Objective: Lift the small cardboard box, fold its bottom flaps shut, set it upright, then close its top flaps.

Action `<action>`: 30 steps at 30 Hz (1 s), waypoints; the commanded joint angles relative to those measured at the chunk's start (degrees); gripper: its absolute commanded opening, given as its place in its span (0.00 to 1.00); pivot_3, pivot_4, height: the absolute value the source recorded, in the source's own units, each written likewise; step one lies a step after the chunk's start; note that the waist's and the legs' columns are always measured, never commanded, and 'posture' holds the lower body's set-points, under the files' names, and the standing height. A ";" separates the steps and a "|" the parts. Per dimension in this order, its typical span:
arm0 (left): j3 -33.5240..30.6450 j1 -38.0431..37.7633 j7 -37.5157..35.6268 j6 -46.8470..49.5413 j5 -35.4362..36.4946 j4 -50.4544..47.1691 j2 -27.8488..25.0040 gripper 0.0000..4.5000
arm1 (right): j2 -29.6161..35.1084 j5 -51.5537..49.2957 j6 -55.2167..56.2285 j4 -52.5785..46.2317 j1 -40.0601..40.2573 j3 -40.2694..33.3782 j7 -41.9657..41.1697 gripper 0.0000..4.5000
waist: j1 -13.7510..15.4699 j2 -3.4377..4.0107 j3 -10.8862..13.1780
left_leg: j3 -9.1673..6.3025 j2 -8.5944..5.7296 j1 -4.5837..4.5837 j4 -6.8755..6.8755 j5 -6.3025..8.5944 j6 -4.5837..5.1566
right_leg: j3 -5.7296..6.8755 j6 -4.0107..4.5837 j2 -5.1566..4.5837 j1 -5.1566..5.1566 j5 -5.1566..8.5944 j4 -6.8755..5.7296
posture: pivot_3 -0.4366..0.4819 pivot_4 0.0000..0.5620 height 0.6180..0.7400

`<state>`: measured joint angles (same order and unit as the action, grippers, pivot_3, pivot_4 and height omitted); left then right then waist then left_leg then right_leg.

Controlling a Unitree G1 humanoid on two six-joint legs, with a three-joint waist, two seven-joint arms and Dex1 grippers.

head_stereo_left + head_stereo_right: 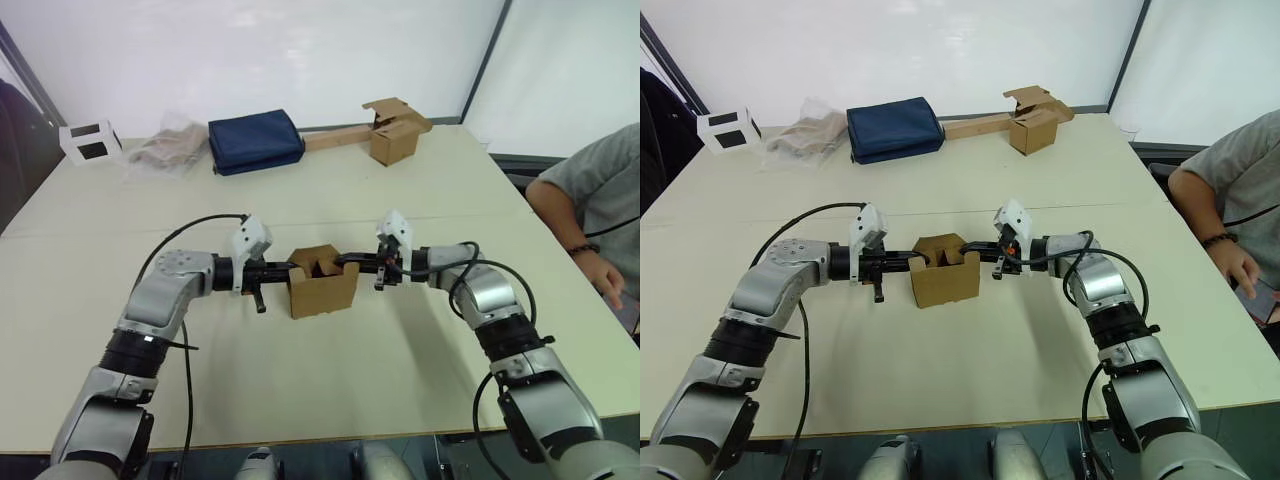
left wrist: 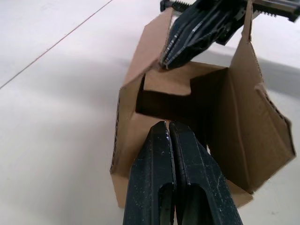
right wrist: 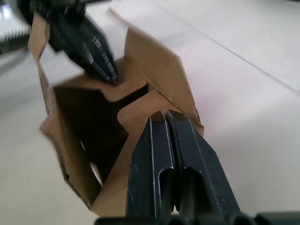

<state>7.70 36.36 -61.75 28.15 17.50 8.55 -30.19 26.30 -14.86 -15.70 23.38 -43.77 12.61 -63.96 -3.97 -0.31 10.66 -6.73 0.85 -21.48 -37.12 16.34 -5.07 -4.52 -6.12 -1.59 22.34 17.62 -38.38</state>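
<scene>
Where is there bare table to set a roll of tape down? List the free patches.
Free: the near table between the two arms, and the wide middle strip behind the small cardboard box, before the navy bag. Crowded: the far edge, and around the box, with the left gripper and right gripper.

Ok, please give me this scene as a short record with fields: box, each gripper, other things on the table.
box: small cardboard box on the table, flaps on its upper end partly folded in
left gripper: shut, pressing a flap
right gripper: shut, pressing the opposite flap
far edge: blue bag, second brown box
</scene>
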 commanded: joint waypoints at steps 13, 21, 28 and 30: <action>-12.22 2.89 2.24 5.95 9.16 -2.26 -4.51 0.01 | 1.04 -23.34 -27.46 -34.99 5.87 -15.66 7.62 0.00 | 0.61 0.02 0.01 | -0.07 -0.01 -0.91 -0.14 -0.05 -0.09 | 0.05 0.00 -0.08 0.87 -0.01 -0.18 | 0.48 0.27 1.00; -6.85 10.14 2.90 -5.33 2.43 13.35 2.47 0.01 | 2.73 -19.18 -26.75 -42.44 13.18 -6.07 8.77 0.00 | 1.44 0.01 0.01 | -0.06 -0.04 -0.89 -0.23 -0.05 -0.08 | 0.08 0.00 -0.06 0.80 -0.01 -0.17 | 0.48 0.27 1.00; -3.72 12.00 -1.18 -12.36 -0.92 20.65 5.57 0.01 | -1.40 -11.69 -19.96 -32.99 10.52 -0.44 11.03 0.00 | 0.32 -0.01 0.02 | -0.03 -0.03 -0.92 -0.19 -0.05 -0.08 | 0.05 0.00 -0.02 0.91 -0.02 -0.17 | 0.48 0.27 1.00; -3.86 12.25 -2.02 -12.75 -0.77 21.11 5.85 0.01 | -2.58 -10.48 -18.53 -30.21 9.42 -0.03 11.28 0.00 | -0.01 -0.01 0.02 | -0.05 -0.02 -0.92 -0.16 -0.05 -0.09 | 0.05 0.00 -0.01 0.92 -0.01 -0.19 | 0.48 0.27 1.00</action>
<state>4.55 47.08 -62.50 16.95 16.63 30.47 -24.13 25.00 -26.38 -36.59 -7.94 -32.75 12.19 -52.99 -3.98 -0.32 10.67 -6.77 0.82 -22.40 -37.27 16.29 -5.15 -4.47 -6.12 -1.60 23.26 17.60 -38.57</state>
